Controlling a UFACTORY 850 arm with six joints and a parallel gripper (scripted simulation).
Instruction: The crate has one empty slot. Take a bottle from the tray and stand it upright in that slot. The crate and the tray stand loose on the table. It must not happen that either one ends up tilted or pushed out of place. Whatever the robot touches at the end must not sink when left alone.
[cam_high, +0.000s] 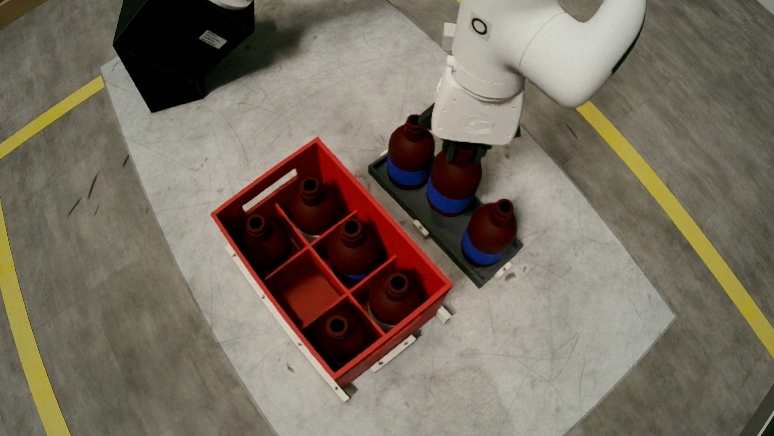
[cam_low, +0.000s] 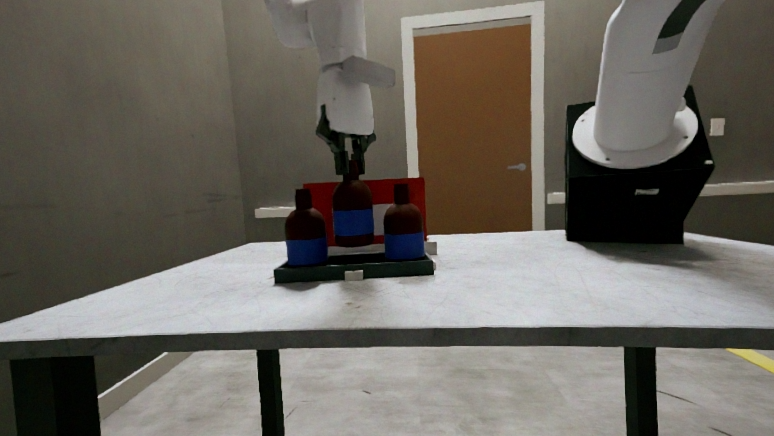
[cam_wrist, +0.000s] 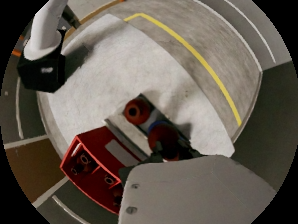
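My gripper (cam_high: 464, 153) (cam_low: 350, 162) is shut on the neck of the middle bottle (cam_high: 452, 181) (cam_low: 353, 213) (cam_wrist: 168, 141), a dark brown bottle with a blue band, and holds it a little above the dark tray (cam_high: 407, 196) (cam_low: 324, 270). Two more such bottles stand on the tray, one at each end: one bottle (cam_high: 410, 154) (cam_low: 402, 230) and the other bottle (cam_high: 488, 232) (cam_low: 306, 235). The red crate (cam_high: 411, 246) (cam_low: 414, 194) (cam_wrist: 83, 145) stands beside the tray with several bottles in it. Its empty slot (cam_high: 306, 289) is the middle one on the side away from the tray.
The arm's black base box (cam_high: 181, 43) (cam_low: 633, 189) (cam_wrist: 41, 72) stands at a table corner. White blocks (cam_high: 443, 314) sit against the crate and tray edges. The table edge (cam_low: 379, 335) is near the front in the exterior view.
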